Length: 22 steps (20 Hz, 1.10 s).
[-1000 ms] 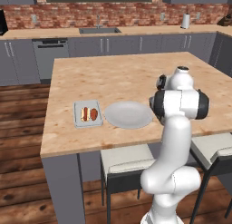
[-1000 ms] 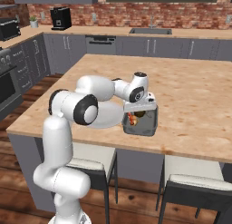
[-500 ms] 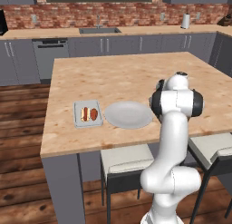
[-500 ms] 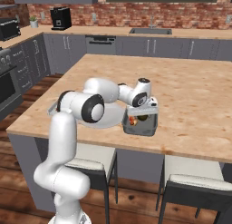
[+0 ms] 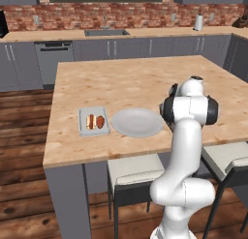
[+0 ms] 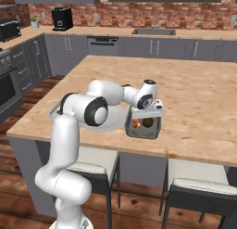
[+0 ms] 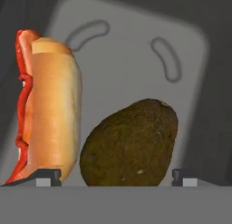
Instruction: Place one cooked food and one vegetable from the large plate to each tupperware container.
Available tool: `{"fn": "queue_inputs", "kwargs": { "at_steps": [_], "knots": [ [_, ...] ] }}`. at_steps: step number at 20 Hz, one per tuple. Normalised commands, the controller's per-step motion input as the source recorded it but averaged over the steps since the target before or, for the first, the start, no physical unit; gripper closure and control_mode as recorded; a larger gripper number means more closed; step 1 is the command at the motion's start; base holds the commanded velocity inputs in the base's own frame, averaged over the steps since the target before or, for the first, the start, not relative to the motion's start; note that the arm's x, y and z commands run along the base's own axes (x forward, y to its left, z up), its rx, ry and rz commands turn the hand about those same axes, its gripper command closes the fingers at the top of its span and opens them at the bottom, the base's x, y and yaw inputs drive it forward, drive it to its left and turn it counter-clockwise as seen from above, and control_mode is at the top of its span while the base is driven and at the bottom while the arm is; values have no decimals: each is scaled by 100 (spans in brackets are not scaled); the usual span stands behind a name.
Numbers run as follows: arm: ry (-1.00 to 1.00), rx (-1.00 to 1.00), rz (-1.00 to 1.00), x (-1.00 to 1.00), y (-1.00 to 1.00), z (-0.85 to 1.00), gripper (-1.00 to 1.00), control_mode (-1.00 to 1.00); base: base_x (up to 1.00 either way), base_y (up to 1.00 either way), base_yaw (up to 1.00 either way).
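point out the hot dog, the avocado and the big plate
hot dog [image 7: 52, 109], hand view, middle of the bun
avocado [image 7: 129, 143], hand view, centre of its dark skin
large plate [image 5: 137, 122], left base view, bare middle of its face

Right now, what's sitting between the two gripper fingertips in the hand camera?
In the hand view, a dark brown avocado lies between the fingertips, beside a hot dog, in the darker grey tray.

1. No words, labels, brand marks, numbers or signs can be read in any view — none on the two trays, the plate or the food.
2. The appliances and cabinets along the back wall carry no lettering clear enough to make out — they are too small and blurred.
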Motion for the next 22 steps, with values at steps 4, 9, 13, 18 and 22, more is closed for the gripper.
{"fn": "queue_inputs", "kwargs": {
  "at_steps": [4, 9, 13, 18, 22],
  "knots": [
    [-19, -1, 0, -38, 6, 29, -100, -100, 0, 0, 0],
    [-23, -1, 0, -62, 29, 61, -100, -100, 0, 0, 0],
    [-31, -1, 0, -78, 86, 64, -100, -100, 0, 0, 0],
    [-19, 0, -1, -80, 91, 93, -100, -100, 0, 0, 0],
    [3, 12, 0, -89, 89, 100, -100, -100, 0, 0, 0]
  ]
}}
